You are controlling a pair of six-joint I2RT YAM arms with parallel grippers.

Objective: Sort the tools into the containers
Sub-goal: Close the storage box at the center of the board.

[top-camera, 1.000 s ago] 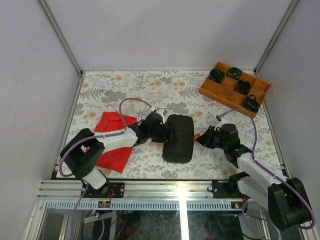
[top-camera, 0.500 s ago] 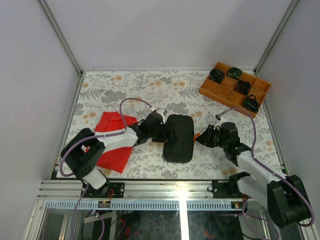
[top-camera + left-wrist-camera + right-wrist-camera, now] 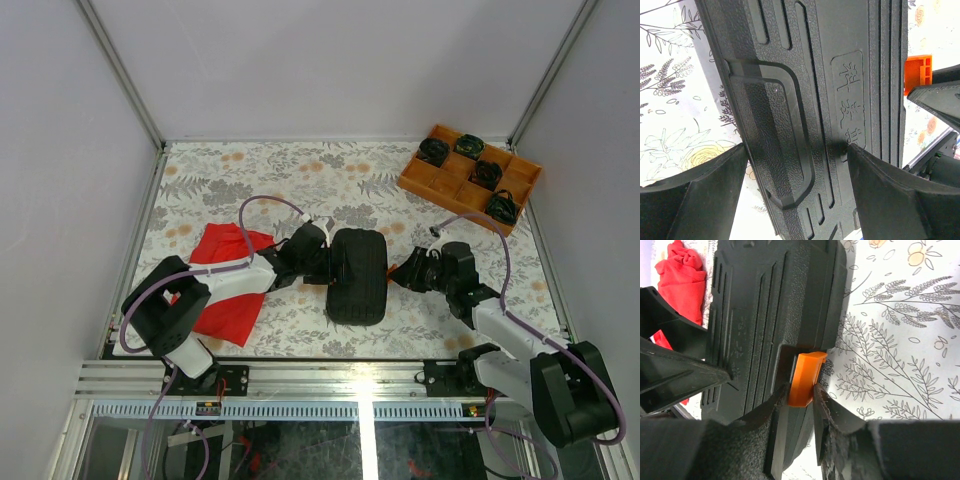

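Right hand sits low at the right long side of the case. Its fingers are set close on either side of the orange latch. The lid-side finger touches the latch and a thin dark line shows at the other, so it is not possible to tell whether the latch is pinched. Only the right wrist view gives this. The top view shows just the hand against the case's edge.

Left hand is spread wide over the case from the opposite side. In the left wrist view the ribbed lid with its embossed panel fills the gap. One fingertip is at the lid's outer edge. The other lies over the lid face, which runs on behind it, so the case is wider than the gap and is not clamped between the fingers. That view also catches the latch at its right margin, with the right hand just below.

Case lies flat and closed on the floral surface, in the near half, long axis running near to far, directly between the two hands. Red cloth is crumpled to its left, partly hidden by the left arm and apart from the case. Orange tray is in the far right corner, well apart.

Count: one case, one latch, one cloth, one tray holding four black round items, two hands.
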